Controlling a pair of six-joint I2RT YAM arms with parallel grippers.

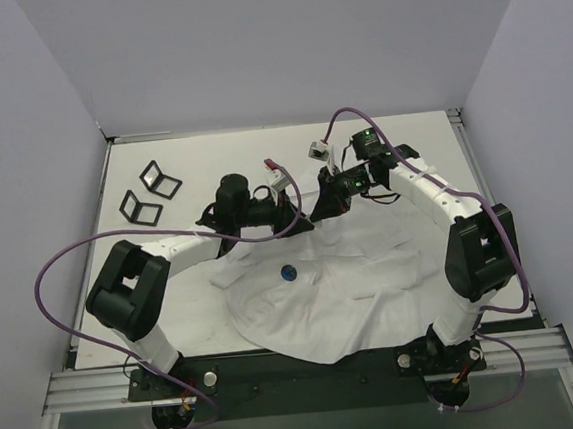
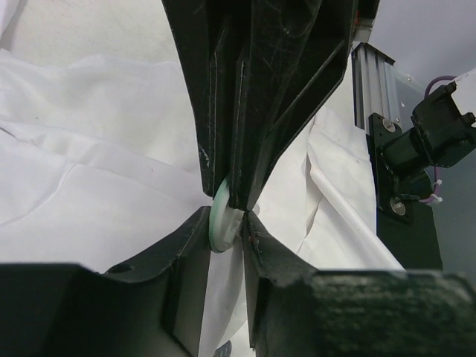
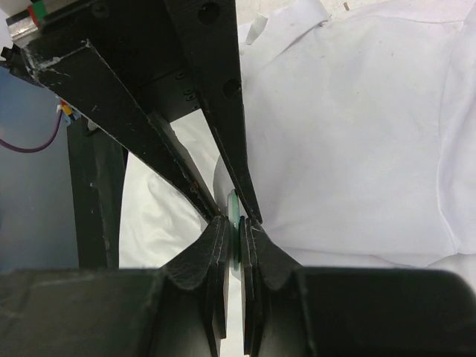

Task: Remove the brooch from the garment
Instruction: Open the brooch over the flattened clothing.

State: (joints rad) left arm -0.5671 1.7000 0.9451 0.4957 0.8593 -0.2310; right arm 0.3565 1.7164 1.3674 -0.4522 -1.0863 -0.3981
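The garment (image 1: pixel 353 289) is a large white shirt spread over the near half of the table, with one part lifted at the back. The brooch (image 2: pixel 221 223) is a thin pale-green disc seen edge-on. My left gripper (image 2: pixel 227 219) comes in from the left and is closing around the brooch, with a fold of garment (image 2: pixel 89 186) against one finger. My right gripper (image 3: pixel 236 223) is shut flat on the same brooch (image 3: pixel 236 212) from the opposite side. In the top view the left gripper (image 1: pixel 301 209) and right gripper (image 1: pixel 321 199) meet tip to tip; the brooch is hidden there.
A small blue round piece (image 1: pixel 289 271) lies on the shirt nearer the arms. Two black square frames (image 1: pixel 160 179) (image 1: pixel 140 207) rest on the white table (image 1: pixel 201 157) at the back left. Grey walls close in both sides.
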